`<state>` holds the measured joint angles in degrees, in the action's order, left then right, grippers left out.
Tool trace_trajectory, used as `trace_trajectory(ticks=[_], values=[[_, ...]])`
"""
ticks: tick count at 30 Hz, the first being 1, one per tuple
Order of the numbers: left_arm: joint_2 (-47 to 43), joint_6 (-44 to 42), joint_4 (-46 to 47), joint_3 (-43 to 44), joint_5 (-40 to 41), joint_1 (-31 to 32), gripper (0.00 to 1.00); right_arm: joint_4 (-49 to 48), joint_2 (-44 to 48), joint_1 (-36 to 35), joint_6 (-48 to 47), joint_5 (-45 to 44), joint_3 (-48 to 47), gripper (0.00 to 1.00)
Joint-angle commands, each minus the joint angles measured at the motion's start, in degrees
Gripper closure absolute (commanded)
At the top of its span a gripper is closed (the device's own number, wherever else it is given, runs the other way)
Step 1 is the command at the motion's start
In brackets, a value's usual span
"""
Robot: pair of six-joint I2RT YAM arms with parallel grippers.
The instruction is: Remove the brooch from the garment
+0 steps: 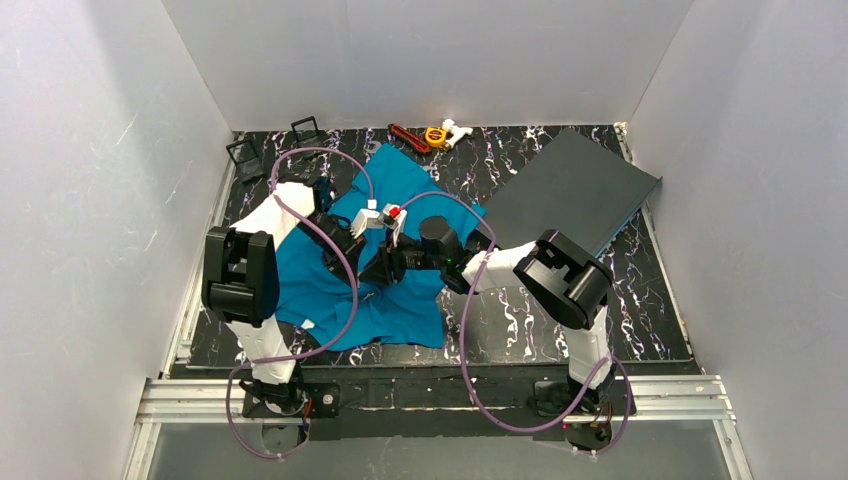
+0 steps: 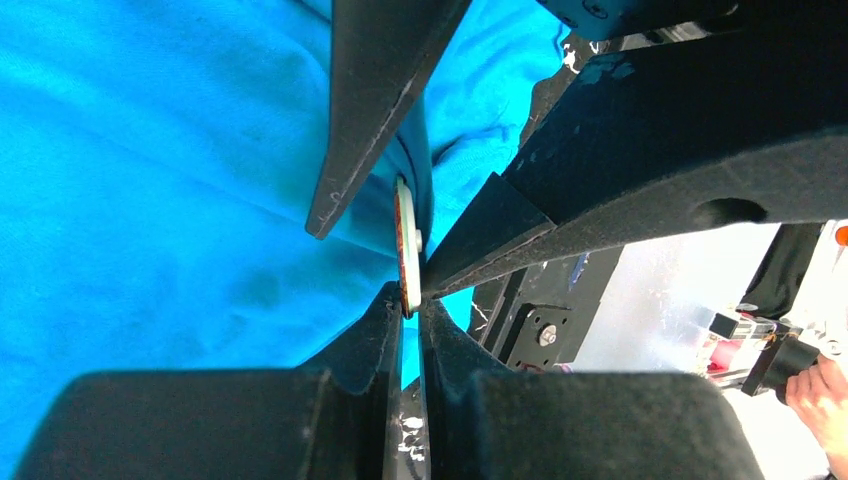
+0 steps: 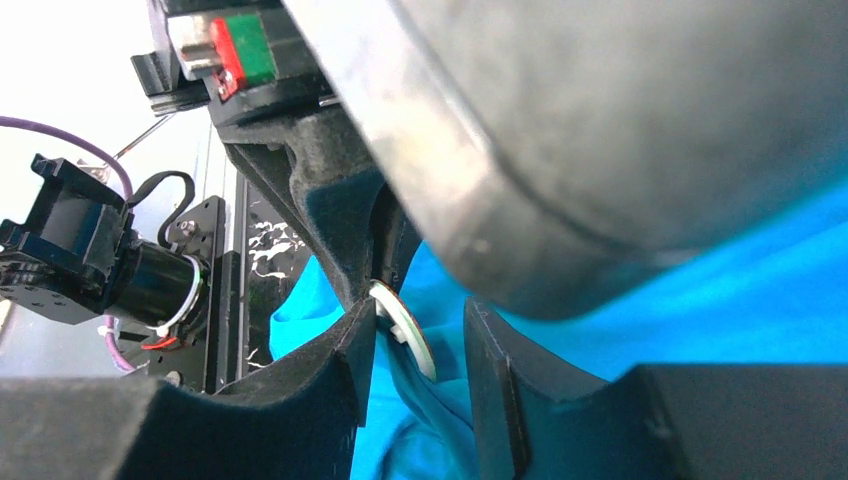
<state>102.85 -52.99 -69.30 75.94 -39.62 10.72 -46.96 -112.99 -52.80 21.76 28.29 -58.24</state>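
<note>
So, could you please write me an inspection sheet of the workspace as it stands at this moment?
Surface: black tabletop with white veining.
Job's things: teal garment spread out, bunched under the arms; brooch, a thin disc seen edge-on, against the cloth.
Clutter: dark grey board far right; two black frames far left; small tools at the far edge.
Grippers: left pincer shut on the brooch's edge; right pincer open, one finger on either side of the disc.
Cables: purple cables loop from both arms, one crossing above the garment.
Surroundings: white walls on three sides.
</note>
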Motion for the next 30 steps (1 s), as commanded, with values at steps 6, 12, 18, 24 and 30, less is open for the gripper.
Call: trace_trajectory(ticks=[6,12,18,24,30], values=[[-1.1,0.4,-2.2,2.9,-6.6,0.1,1.0,3.4,-1.8,-0.9,-3.4,-0.4,0.3,0.73],[-1.0,0.4,-2.2,2.7,-6.6,0.0,1.0,9.0,-0.5,-1.0,-11.5,-4.9,0.4,0.75],[-0.7,0.0,-2.2,2.8,-6.4,0.0,1.0,10.8,0.5,-1.1,-16.3,-5.8,0.7,0.71],[-1.7,0.0,-0.9,1.7,-4.9,-0.2,1.0,9.4,2.4,-0.1,-13.9,-0.8,1.2,0.6],[-4.1,3.4,5.0,-1.0,-2.8,-0.2,1.0,7.8,3.7,1.7,-9.5,2.7,2.4,0.47]])
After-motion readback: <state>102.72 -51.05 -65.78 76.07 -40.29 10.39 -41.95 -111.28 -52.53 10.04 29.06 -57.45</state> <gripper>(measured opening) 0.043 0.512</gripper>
